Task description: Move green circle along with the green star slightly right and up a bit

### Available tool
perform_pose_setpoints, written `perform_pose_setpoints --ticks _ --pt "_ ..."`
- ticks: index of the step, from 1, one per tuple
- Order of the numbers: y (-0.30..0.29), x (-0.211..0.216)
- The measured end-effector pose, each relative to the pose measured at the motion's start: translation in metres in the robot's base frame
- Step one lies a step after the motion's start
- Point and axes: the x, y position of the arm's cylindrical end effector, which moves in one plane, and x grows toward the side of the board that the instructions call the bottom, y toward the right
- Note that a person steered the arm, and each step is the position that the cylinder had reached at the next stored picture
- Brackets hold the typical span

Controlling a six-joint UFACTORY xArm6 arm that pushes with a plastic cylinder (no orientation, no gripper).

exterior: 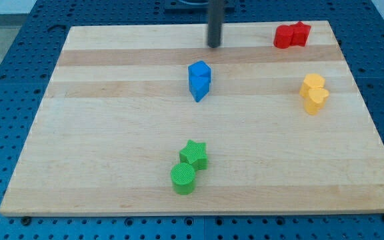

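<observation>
At the view's bottom, the front edge of the surface point(99, 200) shows: a pale wooden board made of long glued strips, with light and slightly darker bands. It lies on a blue perforated plate point(5, 40) with rows of small holes, which shows on every side of the board.

Nearest on the wood is the green circle point(183, 179), a short cylinder with a finely ribbed top. Touching it, just up and to the view's right, is the green star point(195, 155), of the same bright green and the same ribbed texture. Both stand in the lower middle of the board.

Further up, near the centre, two blue blocks point(199, 80) stand pressed together; their exact shapes I cannot tell. At the view's right, two yellow blocks point(314, 93) touch each other, with rounded or many-sided tops. At the top right corner, two red blocks point(292, 35) stand side by side.

The tool is a straight dark rod with nothing to open or close, and it holds nothing. My tip point(214, 45) is near the top edge, above the blue blocks and well apart from the green pair.
</observation>
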Motion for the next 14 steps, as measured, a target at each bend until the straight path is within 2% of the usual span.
perform_pose_setpoints --ticks 1,2,3,4,5,6,7,8,9,10,12,14 --pt "-0.059 0.002" --pt "-0.072 0.026" --pt "-0.073 0.135" --pt "-0.077 0.162" --pt "-0.077 0.228" --pt "-0.077 0.234" --pt "-0.077 0.258" --pt "-0.077 0.309" --pt "-0.077 0.309" --pt "-0.068 0.334" --pt "-0.066 0.339" --pt "-0.023 0.333"
